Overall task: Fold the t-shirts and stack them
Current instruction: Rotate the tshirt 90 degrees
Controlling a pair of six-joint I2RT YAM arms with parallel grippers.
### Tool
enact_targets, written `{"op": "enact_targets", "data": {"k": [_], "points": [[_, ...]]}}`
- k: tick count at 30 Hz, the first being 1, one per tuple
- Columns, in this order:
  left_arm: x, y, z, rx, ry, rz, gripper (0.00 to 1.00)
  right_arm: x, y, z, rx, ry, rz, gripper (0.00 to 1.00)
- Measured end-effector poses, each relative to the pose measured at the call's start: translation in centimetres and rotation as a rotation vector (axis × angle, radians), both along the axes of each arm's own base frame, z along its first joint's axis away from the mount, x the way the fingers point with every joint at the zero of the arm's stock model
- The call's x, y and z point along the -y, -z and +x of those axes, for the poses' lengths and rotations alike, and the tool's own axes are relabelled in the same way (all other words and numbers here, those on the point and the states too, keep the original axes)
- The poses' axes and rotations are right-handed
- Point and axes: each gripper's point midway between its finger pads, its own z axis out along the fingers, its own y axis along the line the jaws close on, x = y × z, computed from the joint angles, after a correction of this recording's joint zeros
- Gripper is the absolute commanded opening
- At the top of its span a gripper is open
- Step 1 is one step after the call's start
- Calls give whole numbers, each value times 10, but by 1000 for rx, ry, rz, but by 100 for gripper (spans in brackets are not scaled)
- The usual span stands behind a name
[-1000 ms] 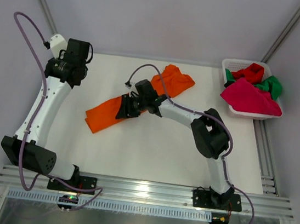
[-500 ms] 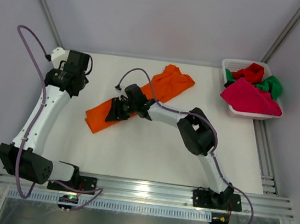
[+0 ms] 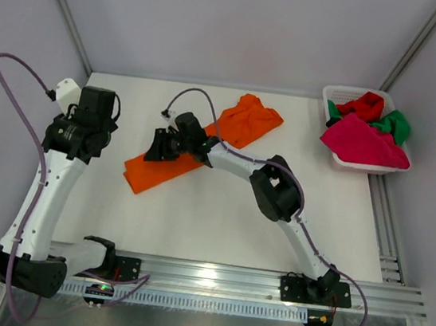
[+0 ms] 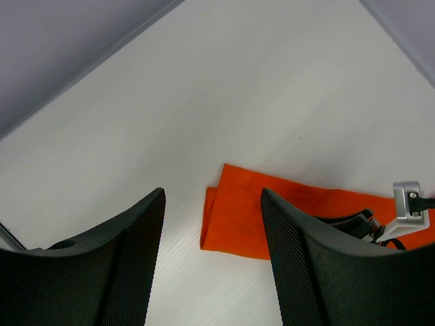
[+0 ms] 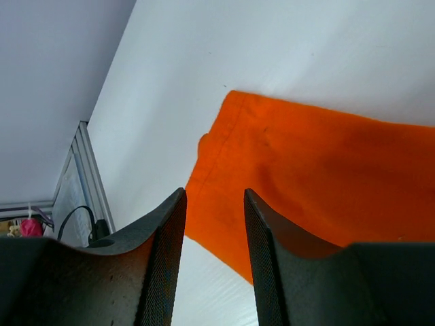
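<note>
The bright orange cloth t-shirt (image 3: 248, 119) lay on the white table (image 3: 220, 211) as a long, narrow strip running diagonally, its lower end toward my left side. My right gripper (image 5: 213, 197) sat over the strip near that end, fingers parted by a moderate gap with nothing between them. I could not tell whether they touched the cloth. My left gripper (image 4: 212, 197) hung above the bare table just beside the strip's end, fingers spread wide and empty.

The main risk, as I judged it, was pinching only the top layer. The strip looked several layers thick, and a shallow bite would have peeled it open rather than folding it over. If my two grippers had lifted unevenly, the end could have twisted and the next fold come out skewed. My right arm was stretched far across, so its cable might have dragged on the bunched far end.

The red shirt (image 3: 366, 104), green shirt (image 3: 396, 122) and magenta-pink shirt (image 3: 361, 142) waited in the white plastic lattice basket (image 3: 333, 94), well apart.
</note>
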Motion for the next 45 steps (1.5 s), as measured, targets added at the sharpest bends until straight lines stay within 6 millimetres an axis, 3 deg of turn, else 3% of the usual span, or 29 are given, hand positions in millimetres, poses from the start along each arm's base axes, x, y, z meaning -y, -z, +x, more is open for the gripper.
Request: {"op": "enact_targets", "data": {"k": [8, 17, 21, 29, 45], "points": [[-7, -13, -18, 42, -15, 12, 62, 9, 58, -5, -78, 9, -105, 44], [-8, -15, -21, 46, -15, 11, 63, 11, 62, -5, -66, 3, -120, 44], [-8, -15, -21, 45, -13, 14, 65, 21, 63, -14, -61, -8, -136, 44], [-7, -21, -12, 44, 8, 36, 69, 72, 66, -55, -91, -41, -242, 44], [6, -11, 30, 11, 65, 40, 69, 185, 66, -135, -146, -49, -450, 43]]}}
